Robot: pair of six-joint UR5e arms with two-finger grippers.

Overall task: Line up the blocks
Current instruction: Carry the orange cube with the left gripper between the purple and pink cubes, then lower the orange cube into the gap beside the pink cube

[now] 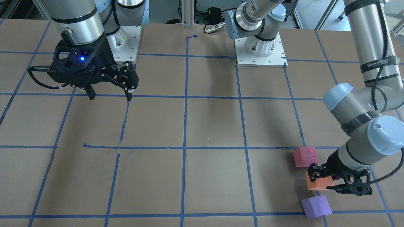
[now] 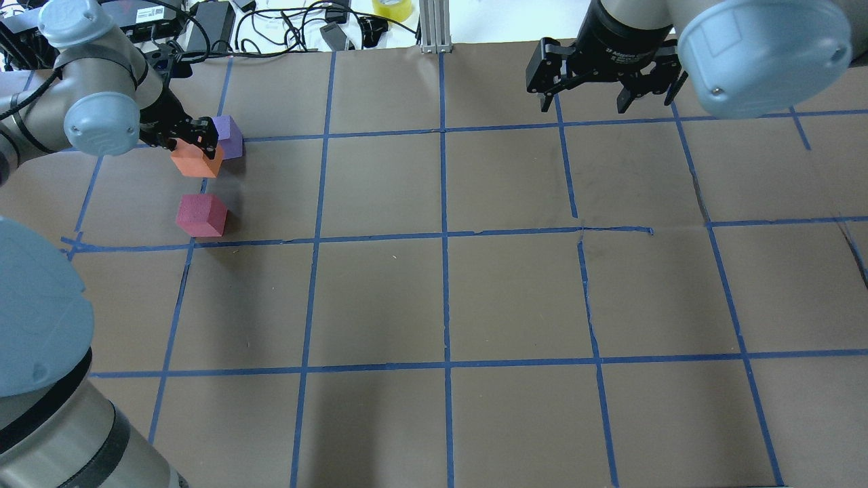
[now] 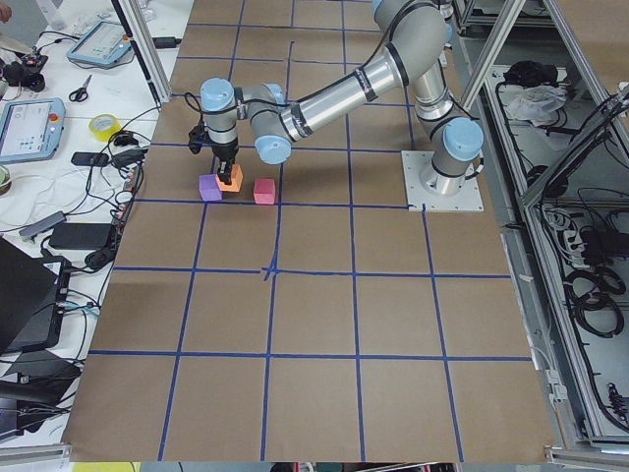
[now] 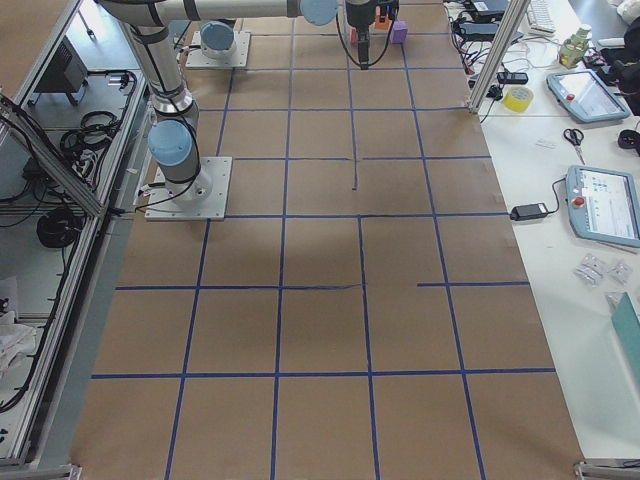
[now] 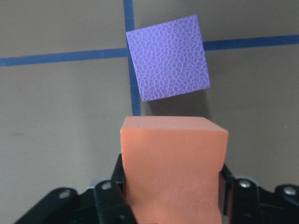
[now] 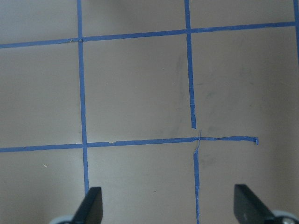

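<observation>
My left gripper (image 2: 194,142) is shut on the orange block (image 2: 196,161) at the table's far left, holding it clear of the surface. In the left wrist view the orange block (image 5: 173,163) sits between the jaws, with the purple block (image 5: 169,57) just beyond it on a tape crossing. The purple block (image 2: 229,135) lies close behind the orange one. The pinkish-red block (image 2: 201,215) lies a little nearer the robot. In the front-facing view pinkish-red (image 1: 304,156), orange (image 1: 318,184) and purple (image 1: 316,206) form a rough row. My right gripper (image 2: 586,105) is open and empty, high over the far right.
The table (image 2: 441,298) is brown with a blue tape grid. Cables, devices and a tape roll (image 2: 392,8) lie beyond the far edge. A metal post (image 2: 434,27) stands at the far middle edge. The right wrist view shows only bare table (image 6: 140,93).
</observation>
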